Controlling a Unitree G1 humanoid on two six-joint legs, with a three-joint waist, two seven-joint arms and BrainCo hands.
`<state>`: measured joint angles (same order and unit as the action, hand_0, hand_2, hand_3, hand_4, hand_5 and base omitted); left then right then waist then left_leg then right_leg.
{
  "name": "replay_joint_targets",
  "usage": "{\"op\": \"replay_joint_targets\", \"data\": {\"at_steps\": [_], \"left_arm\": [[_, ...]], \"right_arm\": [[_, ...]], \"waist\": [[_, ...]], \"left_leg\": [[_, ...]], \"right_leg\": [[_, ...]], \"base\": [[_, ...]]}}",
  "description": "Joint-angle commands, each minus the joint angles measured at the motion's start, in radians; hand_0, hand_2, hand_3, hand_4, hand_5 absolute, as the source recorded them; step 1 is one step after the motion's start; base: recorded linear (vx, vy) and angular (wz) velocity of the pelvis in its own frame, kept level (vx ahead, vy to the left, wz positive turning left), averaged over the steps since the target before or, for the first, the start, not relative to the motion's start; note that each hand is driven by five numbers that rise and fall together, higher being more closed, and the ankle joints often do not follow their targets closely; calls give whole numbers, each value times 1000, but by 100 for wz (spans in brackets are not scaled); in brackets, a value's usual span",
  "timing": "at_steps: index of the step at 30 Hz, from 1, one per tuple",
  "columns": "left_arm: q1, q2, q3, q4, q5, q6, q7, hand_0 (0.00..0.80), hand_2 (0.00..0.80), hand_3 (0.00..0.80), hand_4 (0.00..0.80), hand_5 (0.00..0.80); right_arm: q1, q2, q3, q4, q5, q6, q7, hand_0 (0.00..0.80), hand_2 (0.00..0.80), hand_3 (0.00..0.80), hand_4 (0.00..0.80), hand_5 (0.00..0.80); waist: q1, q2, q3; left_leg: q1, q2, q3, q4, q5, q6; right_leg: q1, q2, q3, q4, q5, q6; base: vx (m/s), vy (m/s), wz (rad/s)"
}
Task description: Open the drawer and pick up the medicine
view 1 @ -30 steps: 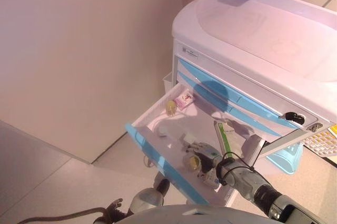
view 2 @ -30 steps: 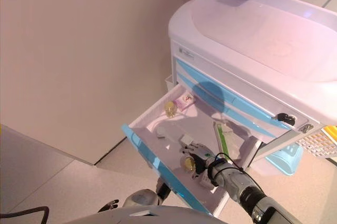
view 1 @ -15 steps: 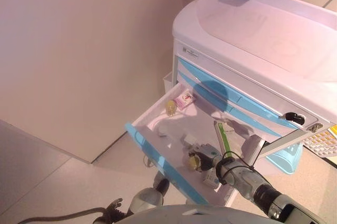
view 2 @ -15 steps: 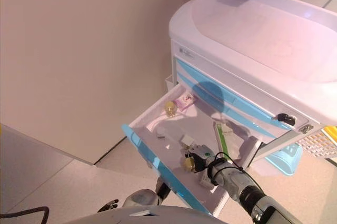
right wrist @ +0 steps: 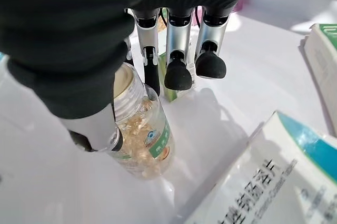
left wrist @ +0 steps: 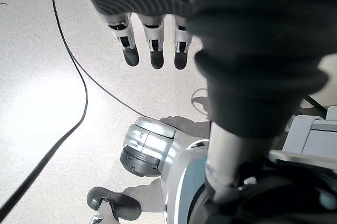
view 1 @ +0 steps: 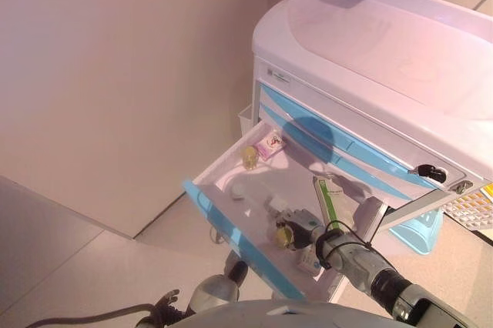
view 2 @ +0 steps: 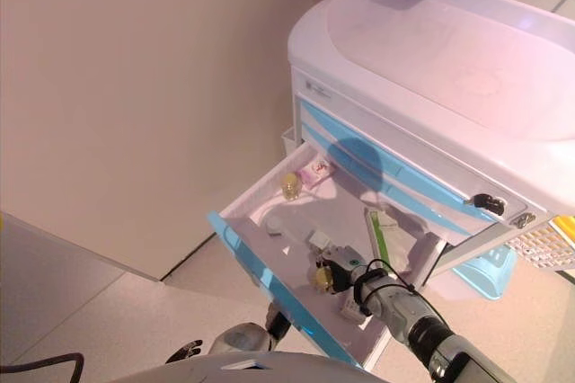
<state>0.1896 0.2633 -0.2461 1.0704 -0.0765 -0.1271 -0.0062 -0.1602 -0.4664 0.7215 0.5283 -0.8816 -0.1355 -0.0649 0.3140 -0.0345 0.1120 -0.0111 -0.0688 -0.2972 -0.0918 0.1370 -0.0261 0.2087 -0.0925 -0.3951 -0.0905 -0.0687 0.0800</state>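
Clear pill bottle (right wrist: 141,145) partly hidden by right hand (right wrist: 105,40).

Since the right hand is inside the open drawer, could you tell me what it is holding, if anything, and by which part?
The right hand grips the clear bottle of yellow capsules near its top, thumb on one side and a finger on the other.

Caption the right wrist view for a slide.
Right hand pinching a clear bottle of yellow capsules in the open drawer.
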Motion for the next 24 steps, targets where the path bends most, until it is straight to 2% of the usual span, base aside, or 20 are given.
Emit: {"op": "replay_joint_targets", "data": {"at_steps": [1,8,12,18,24], "left_arm": [[-34,4,-27,-6,15,-3,-11,0,0,0,0,0],[-53,30,3,7,-3,-2,-24,0,0,0,0,0],[-70,37,16,29,-14,3,-25,0,0,0,0,0],[-108,54,28,59,-28,12,-40,0,0,0,0,0],[-133,58,30,90,-49,13,-39,0,0,0,0,0]], "right_arm": [[-52,-63,14,-201,73,1,43,800,800,800,800,800],[-48,-195,-66,-439,135,-9,215,800,800,800,800,800],[-79,-274,-138,-547,266,3,392,800,800,800,800,800],[-187,-360,-226,-672,571,85,602,800,800,800,800,800],[-364,-408,-297,-687,801,170,652,800,800,800,800,800]], "waist": [[3,-18,5],[-35,-40,11],[-69,-59,7],[-102,-78,8],[-128,-91,2]], "left_leg": [[76,-17,68,10,-132,36],[84,-4,111,11,-137,40],[90,7,151,11,-143,40],[100,17,187,16,-149,37],[109,25,214,17,-153,33]], "right_leg": [[-119,-49,97,83,67,30],[-127,-35,140,82,77,31],[-130,-24,170,76,82,28],[-131,-13,199,75,84,19],[-130,-4,218,76,84,12]], "base": [[-16,-31,-3],[-16,-33,-11],[-19,-25,-24],[-11,-13,-20],[-5,1,-11]]}}
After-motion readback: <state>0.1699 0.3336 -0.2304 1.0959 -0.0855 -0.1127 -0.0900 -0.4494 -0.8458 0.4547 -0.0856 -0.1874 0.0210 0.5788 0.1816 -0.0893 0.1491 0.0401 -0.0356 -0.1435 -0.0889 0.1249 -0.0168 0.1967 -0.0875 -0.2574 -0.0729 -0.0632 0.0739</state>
